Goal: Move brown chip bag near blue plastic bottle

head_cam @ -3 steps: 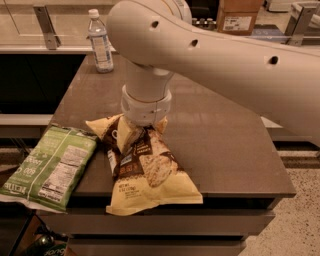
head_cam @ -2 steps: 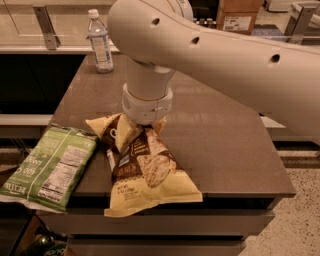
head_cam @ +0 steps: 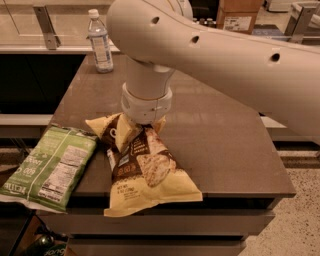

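The brown chip bag lies near the front edge of the dark table, its pale yellow bottom end hanging over the edge. My gripper comes straight down onto the bag's far end, mostly hidden under the white wrist. It is shut on the bag's bunched, raised top, whose corners flare out on either side. The blue plastic bottle stands upright at the table's far left corner, well away from the bag.
A green chip bag with a white label lies at the table's front left, partly off the edge. My large white arm spans the upper right. A counter with a cardboard box runs behind the table.
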